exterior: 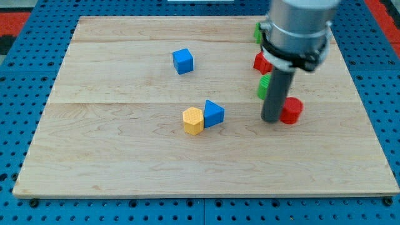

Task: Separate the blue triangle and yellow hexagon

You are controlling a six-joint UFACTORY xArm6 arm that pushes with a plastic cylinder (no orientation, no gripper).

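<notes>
The blue triangle [214,113] and the yellow hexagon [193,120] sit touching each other near the board's middle, the hexagon on the left and slightly lower. My tip [271,119] rests on the board to the right of the pair, about a block's width and a half from the triangle. It stands right beside a red block [291,110].
A blue cube [183,61] lies toward the view's top left of the pair. Behind the rod, a green block [264,87], a red block [260,62] and another green block [257,31] are partly hidden. The wooden board [125,156] ends in blue pegboard.
</notes>
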